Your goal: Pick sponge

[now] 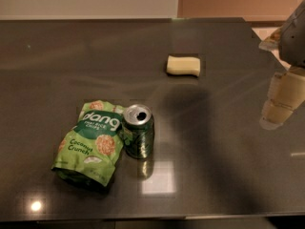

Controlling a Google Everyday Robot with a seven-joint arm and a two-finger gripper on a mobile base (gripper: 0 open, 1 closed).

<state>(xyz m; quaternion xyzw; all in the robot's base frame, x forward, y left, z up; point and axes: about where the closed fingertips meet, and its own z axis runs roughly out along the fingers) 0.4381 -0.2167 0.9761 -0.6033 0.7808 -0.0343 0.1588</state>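
Gripper (pixel 280 100) at far right edge, hanging tilted, arm mostly cropped

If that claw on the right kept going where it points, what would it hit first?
Probably bare table below the gripper at the right edge; the sponge lies farther left. Depth is unclear.

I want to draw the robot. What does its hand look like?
The gripper, at the picture's right edge over the dark table, looks chunky: cream-yellow blocks stacked in a row, ending in a rounded tip, under a pale grey casing. No cables or markings show.
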